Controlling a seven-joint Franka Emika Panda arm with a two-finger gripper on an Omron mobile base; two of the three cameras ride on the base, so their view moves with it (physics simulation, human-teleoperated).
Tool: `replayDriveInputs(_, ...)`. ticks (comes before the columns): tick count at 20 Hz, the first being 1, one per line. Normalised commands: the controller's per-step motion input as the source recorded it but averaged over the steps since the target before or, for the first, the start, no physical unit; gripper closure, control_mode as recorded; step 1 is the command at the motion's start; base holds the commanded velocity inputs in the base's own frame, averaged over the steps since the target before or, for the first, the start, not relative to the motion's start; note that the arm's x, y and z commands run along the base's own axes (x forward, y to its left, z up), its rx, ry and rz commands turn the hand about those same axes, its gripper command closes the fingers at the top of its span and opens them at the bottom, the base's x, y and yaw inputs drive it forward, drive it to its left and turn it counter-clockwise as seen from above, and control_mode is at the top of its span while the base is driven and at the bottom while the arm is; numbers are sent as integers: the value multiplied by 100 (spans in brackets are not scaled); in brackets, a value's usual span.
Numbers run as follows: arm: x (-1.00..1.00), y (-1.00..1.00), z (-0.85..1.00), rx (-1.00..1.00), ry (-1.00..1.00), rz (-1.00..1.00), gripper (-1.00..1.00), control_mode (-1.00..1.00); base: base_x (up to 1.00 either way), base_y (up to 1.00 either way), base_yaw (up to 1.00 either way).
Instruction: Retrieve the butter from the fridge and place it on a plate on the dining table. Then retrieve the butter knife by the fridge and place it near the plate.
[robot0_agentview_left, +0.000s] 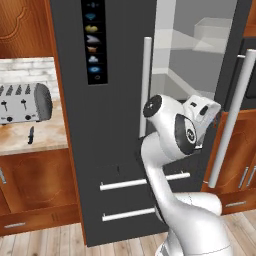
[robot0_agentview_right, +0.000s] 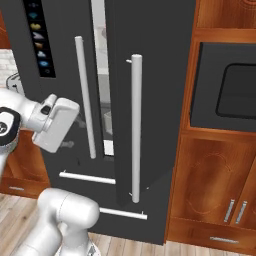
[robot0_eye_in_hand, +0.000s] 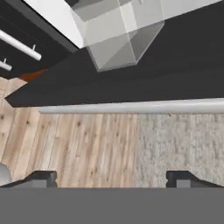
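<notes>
Butter is waiting somewhere inside the tall dark-grey fridge, whose part-open door is risking a knock from the wide-open, empty gripper reaching in.

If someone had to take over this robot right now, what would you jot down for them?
Gripper: open, holding nothing, looking down past the edge of the opened door at the floor.
Fridge: right door swung partly open, pale shelves showing inside; I cannot make out the butter.
Butter knife: lying on the counter left of the fridge, in front of the toaster, untouched.
Done: door opened.
Left: find and take the butter, carry it to the plate on the dining table, then fetch the knife and lay it near the plate.
</notes>
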Motion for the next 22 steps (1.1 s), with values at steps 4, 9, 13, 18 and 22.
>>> replayDriveInputs(4, 69, 14, 0, -23, 30, 0, -100, -100, 0, 0, 0)
replayDriveInputs(9, 63, -1, -1, -10, 18, 0, -100, -100, 0, 0, 0)
replayDriveInputs(13, 49, -16, 0, -3, 13, 0, -100, -100, 0, 0, 0)
replayDriveInputs(18, 47, -24, -6, -2, 10, 2, -100, -100, 0, 0, 0)
replayDriveInputs(22, 11, -61, -14, -10, 16, 0, -100, -100, 0, 0, 0)
